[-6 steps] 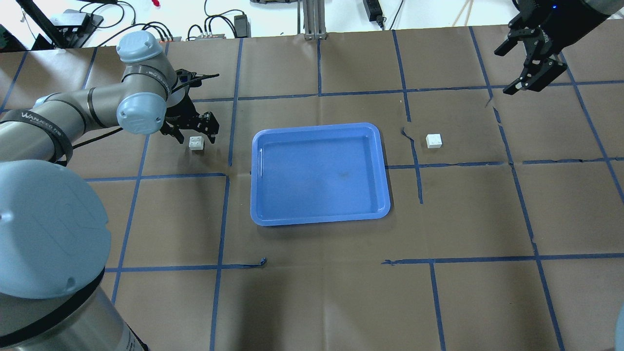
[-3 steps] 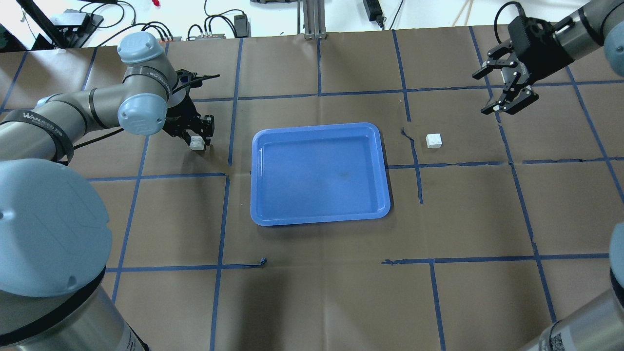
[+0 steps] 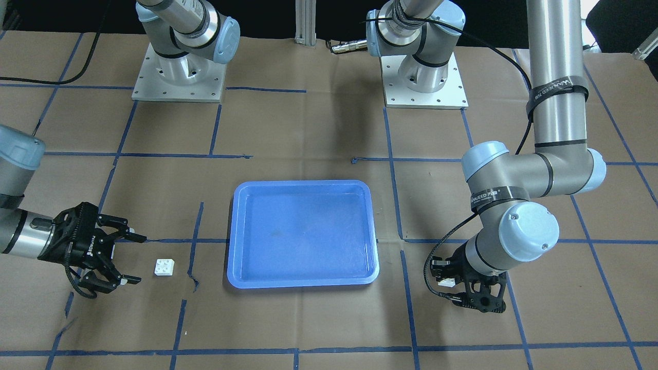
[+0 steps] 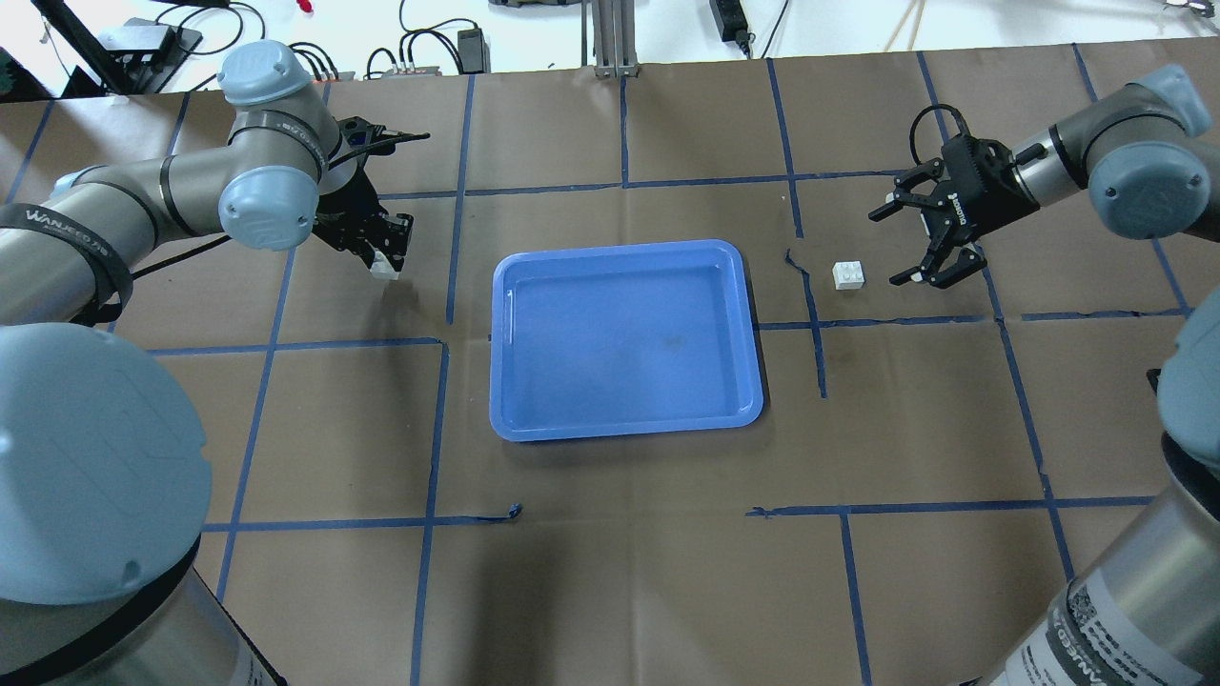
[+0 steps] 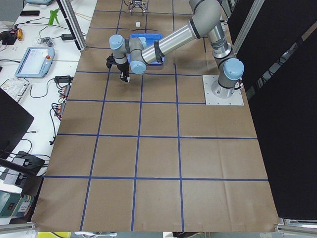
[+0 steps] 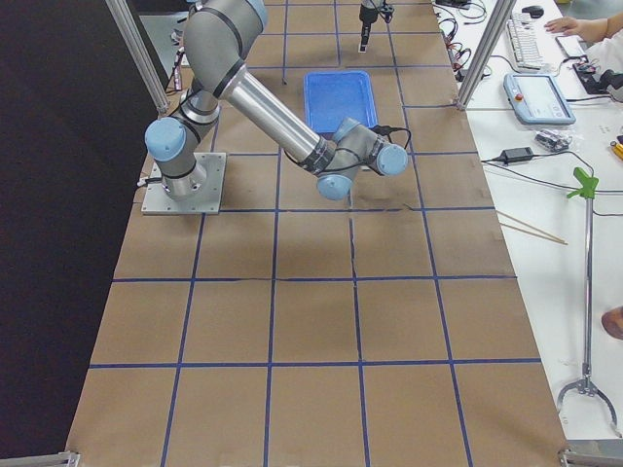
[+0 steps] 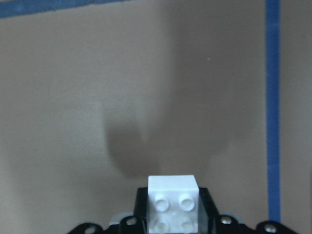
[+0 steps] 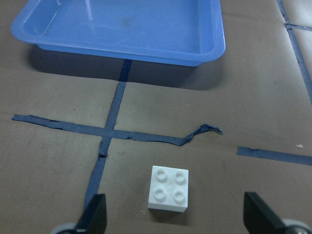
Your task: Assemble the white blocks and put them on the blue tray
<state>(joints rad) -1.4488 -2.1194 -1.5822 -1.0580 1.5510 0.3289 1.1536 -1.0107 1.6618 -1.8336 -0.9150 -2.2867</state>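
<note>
The left gripper (image 4: 384,250) pinches the first white block (image 7: 173,208) between its fingers, left of the blue tray (image 4: 591,372). The block seems lifted just off the brown paper (image 4: 620,572), though the view is poor. The second white block (image 4: 848,274) sits studs-up on the paper right of the tray. The right gripper (image 4: 890,250) is just beside it, fingers spread wide, not touching.

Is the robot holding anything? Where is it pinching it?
The left tool pinches one white block by opposite sides. The right tool is open and empty; the other white block lies loose.
</note>
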